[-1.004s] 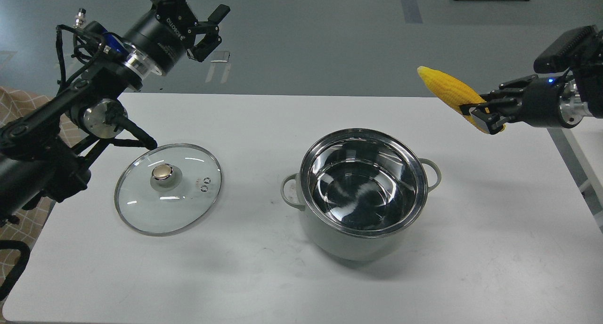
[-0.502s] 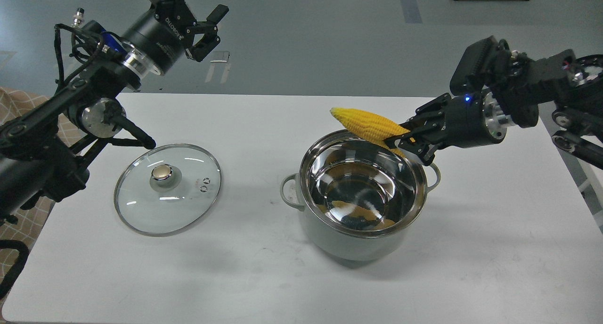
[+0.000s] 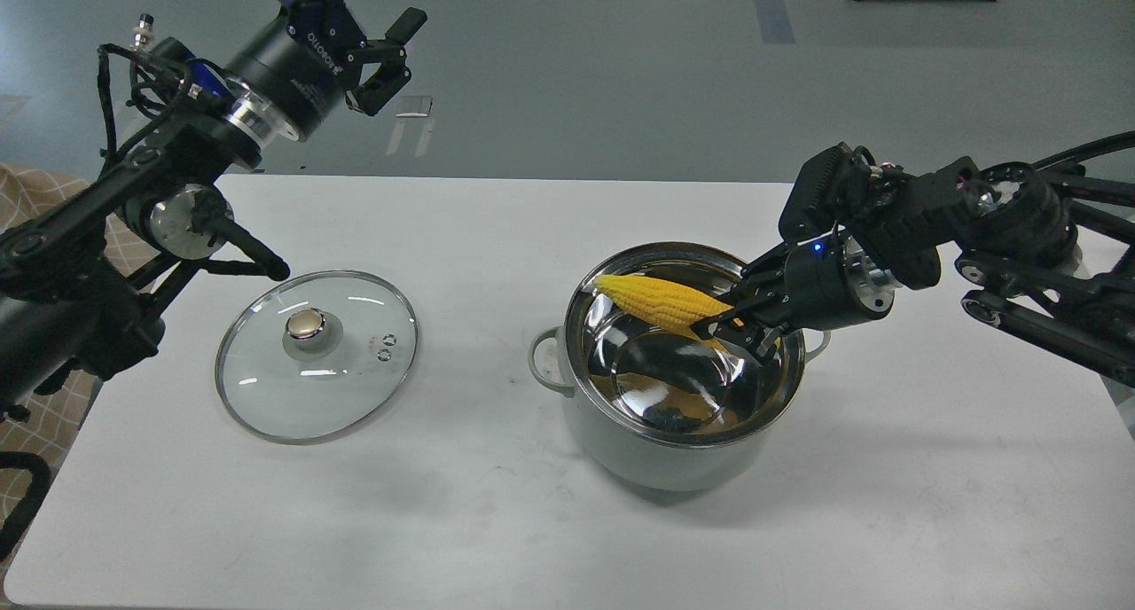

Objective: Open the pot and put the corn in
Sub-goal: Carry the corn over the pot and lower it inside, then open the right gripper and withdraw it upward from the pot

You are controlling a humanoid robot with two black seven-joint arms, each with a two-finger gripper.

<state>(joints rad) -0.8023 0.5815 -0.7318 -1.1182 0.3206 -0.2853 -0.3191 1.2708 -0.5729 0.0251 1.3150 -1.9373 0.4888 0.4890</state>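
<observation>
The pale grey-green pot (image 3: 674,455) stands open on the white table, right of the middle, its steel inside showing. My right gripper (image 3: 740,322) is shut on the thick end of the yellow corn (image 3: 661,298) and holds it just inside the pot's rim, its tip pointing left. The corn hangs above the pot's bottom. My left gripper (image 3: 386,56) is open and empty, raised high above the table's far left edge.
The glass lid (image 3: 317,353) with a brass knob lies flat on the table (image 3: 443,521) to the left of the pot. My left arm stretches over the table's left side, just behind the lid.
My right gripper has carried the corn from high at the right, leftward and down, into the mouth of the pot. The left arm has barely moved.
</observation>
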